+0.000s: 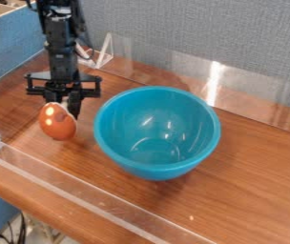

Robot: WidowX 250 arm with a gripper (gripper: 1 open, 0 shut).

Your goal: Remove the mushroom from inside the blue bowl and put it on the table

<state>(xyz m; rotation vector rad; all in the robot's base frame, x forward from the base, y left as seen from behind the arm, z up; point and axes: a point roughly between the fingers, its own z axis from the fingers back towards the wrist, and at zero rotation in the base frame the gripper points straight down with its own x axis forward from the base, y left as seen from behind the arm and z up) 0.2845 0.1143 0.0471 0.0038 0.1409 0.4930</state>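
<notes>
The mushroom shows its orange-brown cap just left of the blue bowl, low over or resting on the table; contact with the wood cannot be told. My gripper comes straight down from above and is shut on the mushroom's top, its dark fingers hiding the stem. The teal-blue bowl stands upright at the middle of the tabletop with nothing inside it. The mushroom is a finger's width from the bowl's left rim.
Low clear acrylic walls edge the table at the front and at the back right. A grey fabric panel stands behind. A blue box sits at the far left.
</notes>
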